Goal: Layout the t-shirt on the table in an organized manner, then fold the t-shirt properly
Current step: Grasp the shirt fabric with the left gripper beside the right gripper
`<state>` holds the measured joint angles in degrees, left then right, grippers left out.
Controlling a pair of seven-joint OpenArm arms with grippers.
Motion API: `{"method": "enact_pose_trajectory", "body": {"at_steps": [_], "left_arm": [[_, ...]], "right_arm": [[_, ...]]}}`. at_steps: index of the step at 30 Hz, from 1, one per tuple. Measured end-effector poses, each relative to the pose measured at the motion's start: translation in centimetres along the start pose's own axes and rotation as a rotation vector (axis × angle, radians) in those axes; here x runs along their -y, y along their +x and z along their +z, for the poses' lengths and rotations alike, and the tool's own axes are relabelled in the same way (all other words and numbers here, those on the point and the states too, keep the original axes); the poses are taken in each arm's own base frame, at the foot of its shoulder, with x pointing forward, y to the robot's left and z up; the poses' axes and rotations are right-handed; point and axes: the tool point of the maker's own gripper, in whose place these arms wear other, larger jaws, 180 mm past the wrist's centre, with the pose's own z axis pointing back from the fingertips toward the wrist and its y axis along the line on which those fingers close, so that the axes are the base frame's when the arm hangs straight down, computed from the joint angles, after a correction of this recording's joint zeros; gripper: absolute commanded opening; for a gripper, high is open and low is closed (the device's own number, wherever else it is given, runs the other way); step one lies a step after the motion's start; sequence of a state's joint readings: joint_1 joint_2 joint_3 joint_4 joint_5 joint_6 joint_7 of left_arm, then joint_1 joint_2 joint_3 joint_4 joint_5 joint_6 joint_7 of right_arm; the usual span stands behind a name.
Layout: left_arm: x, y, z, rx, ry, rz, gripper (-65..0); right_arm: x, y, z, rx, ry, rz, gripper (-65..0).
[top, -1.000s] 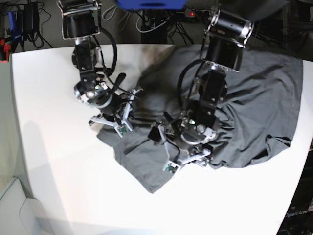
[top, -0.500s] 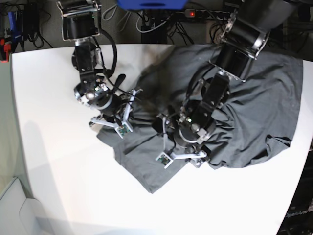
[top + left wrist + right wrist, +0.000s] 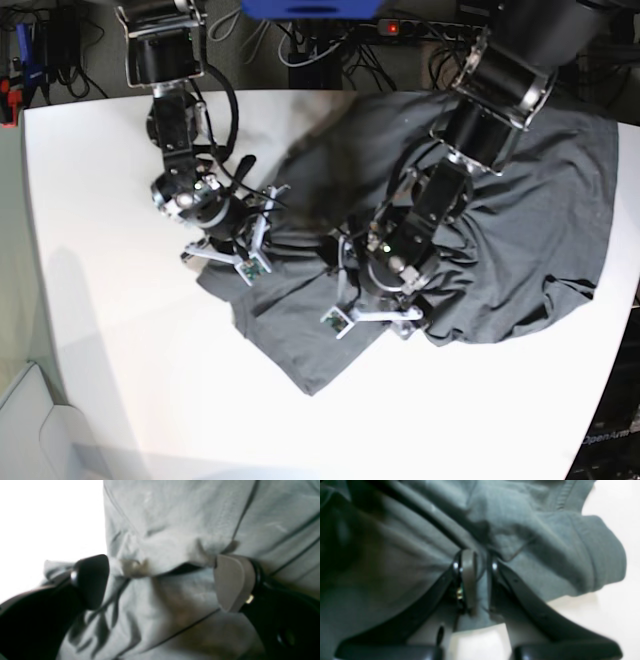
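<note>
A dark charcoal-grey t-shirt [image 3: 520,200] lies crumpled across the far right part of a white tabletop [image 3: 110,300], reaching from the far edge toward the right edge, with one bunched flap trailing toward the middle. Two robot arms press down into the cloth. The left tool [image 3: 160,580], in the middle of the shirt, is released: its fingers [image 3: 232,582] stand wide apart, straddling a raised ridge of fabric without pinching it. The right tool [image 3: 476,566], at the shirt's near-left edge, is clenched on the t-shirt, with a thin fold of grey cloth caught between its nearly closed fingers [image 3: 468,580]. Beside that grip, a rolled hem of the shirt rests on the bare white surface.
</note>
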<state>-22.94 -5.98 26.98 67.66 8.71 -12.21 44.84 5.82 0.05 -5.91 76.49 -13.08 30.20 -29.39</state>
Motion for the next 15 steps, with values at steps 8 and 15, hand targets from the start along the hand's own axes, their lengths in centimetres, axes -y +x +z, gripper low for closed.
{"method": "enact_pose_trajectory", "body": {"at_steps": [8,15], "left_arm": [[0.8,1.0,0.0,0.049,-0.016,-0.009,-1.2],[1.2,-0.7,-1.3,-0.007,-0.040,0.001,-27.7]], "right_arm": [[0.1,0.0,0.0,-0.001,-0.001,0.001,-58.4],[0.1,-0.1,0.0,-0.001,-0.001,0.001,-58.4]]}}
